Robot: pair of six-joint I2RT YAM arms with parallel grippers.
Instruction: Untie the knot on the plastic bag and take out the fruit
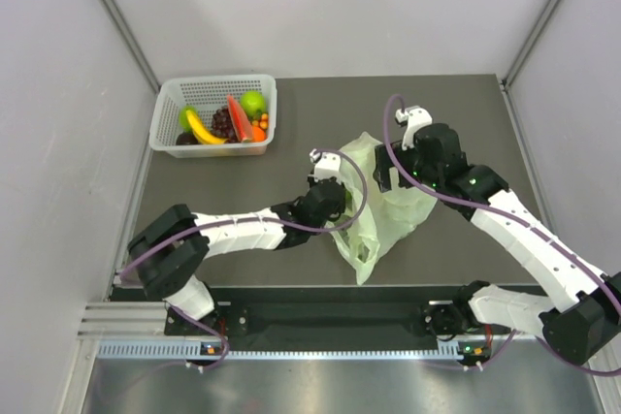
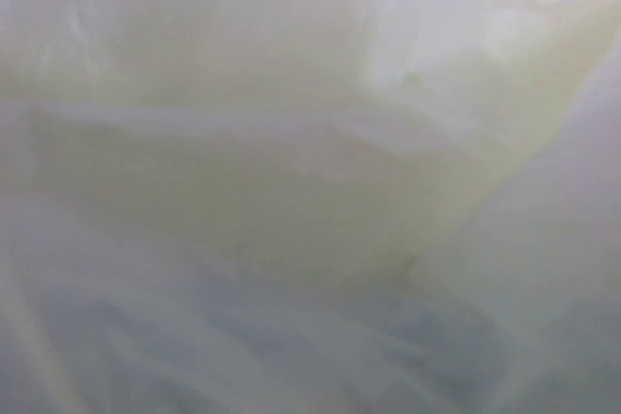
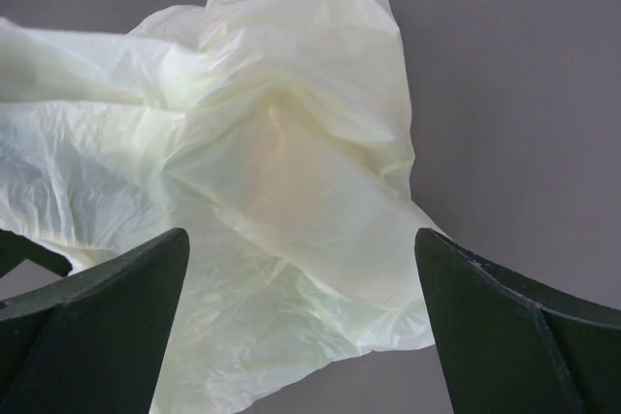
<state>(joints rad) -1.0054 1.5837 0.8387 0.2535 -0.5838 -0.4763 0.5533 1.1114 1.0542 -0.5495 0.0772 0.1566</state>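
One bag (image 1: 383, 206), pale green and crumpled, lies at the centre of the top view on the dark table (image 1: 466, 104). My left gripper (image 1: 332, 207) is pushed into its left side; the left wrist view is all blurred film, so I cannot tell how its jaws stand. My right gripper (image 3: 303, 322) hangs over the bag's upper right, jaws spread wide, holding nothing. Some fruit (image 1: 206, 130) sits in the white basket (image 1: 167, 104) at upper left, well apart from the bag.
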